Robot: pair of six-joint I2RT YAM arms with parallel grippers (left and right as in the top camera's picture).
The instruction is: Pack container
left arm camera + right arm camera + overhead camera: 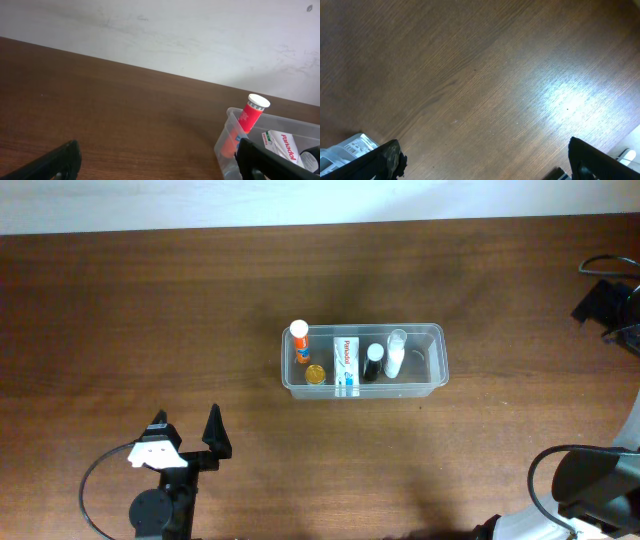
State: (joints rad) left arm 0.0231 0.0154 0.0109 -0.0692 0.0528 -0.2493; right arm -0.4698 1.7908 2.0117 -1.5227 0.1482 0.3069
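The container, a clear shallow tub, sits at the table's centre. In it stand an orange tube with a white cap, a yellow-capped item, a white Panadol box, a black bottle and a clear bottle. My left gripper is open near the front left, well short of the tub, with nothing between its fingers. The left wrist view has the container and orange tube off to the right. My right gripper is open over bare wood, with the container's corner at lower left.
My right gripper and its cable hang at the table's far right edge. The right arm fills the front right corner. A cable loop hangs beside the left arm. A white wall runs behind the table.
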